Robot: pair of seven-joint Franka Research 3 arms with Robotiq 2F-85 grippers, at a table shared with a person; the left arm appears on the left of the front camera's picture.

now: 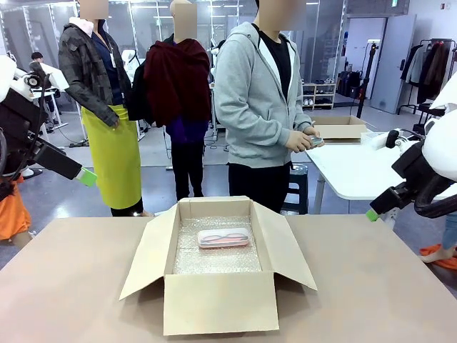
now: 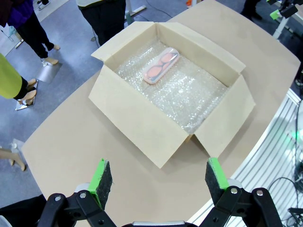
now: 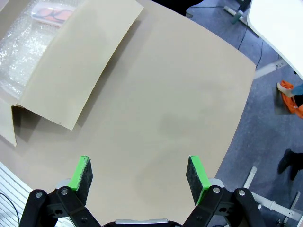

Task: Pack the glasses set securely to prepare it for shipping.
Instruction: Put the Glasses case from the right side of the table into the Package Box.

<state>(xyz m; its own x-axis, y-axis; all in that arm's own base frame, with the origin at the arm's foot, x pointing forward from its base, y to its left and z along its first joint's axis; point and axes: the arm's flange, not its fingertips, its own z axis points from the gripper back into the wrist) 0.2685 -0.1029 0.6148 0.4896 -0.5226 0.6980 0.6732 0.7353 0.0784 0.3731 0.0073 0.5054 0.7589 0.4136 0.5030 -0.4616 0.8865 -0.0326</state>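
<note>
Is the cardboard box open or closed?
Open: flaps of the cardboard box splay outward, exposing the bubble wrap lining and the pink glasses case inside.

Looks like a robotics lab in an open hall: a left end effector (image 2: 157,163) and a right end effector (image 3: 139,159) (green pads on both) flank a brown tabletop (image 1: 371,286). Behind it are grey floor (image 1: 153,189), glass partitions (image 1: 43,32), a white table (image 1: 357,171), shelves (image 1: 319,95) and a clothes rack (image 1: 432,68).
</note>
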